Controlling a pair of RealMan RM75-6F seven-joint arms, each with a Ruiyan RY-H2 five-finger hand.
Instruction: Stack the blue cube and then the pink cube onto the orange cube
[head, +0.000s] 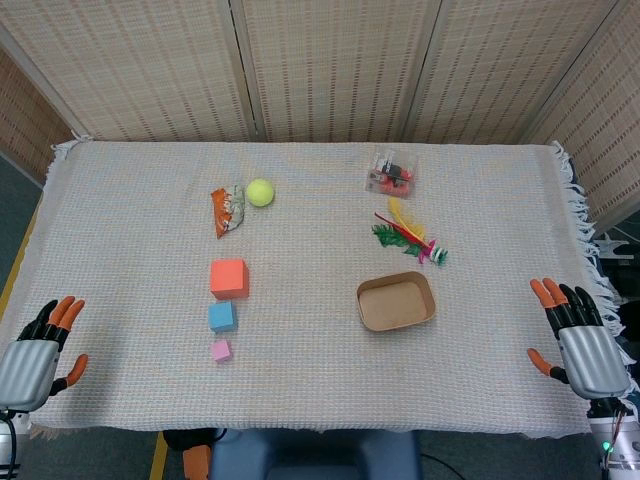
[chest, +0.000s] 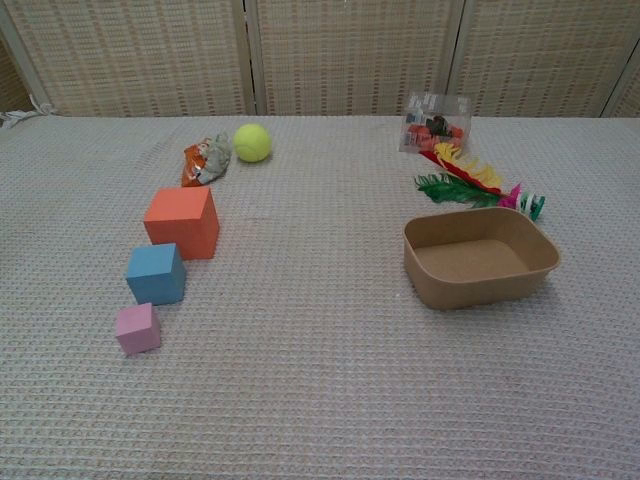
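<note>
Cubes — orange cube (head: 229, 277), blue cube (head: 222, 316), pink cube (head: 221, 350) — unstacked, lined front-to-back

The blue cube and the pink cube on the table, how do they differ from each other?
The blue cube is clearly larger than the pink cube. The blue cube lies in the middle of the row, next to the orange cube, while the pink cube lies at the near end, closest to the robot. They differ in colour, blue against pale pink. Both rest flat on the woven cloth, apart from each other and untouched by either hand.
</note>
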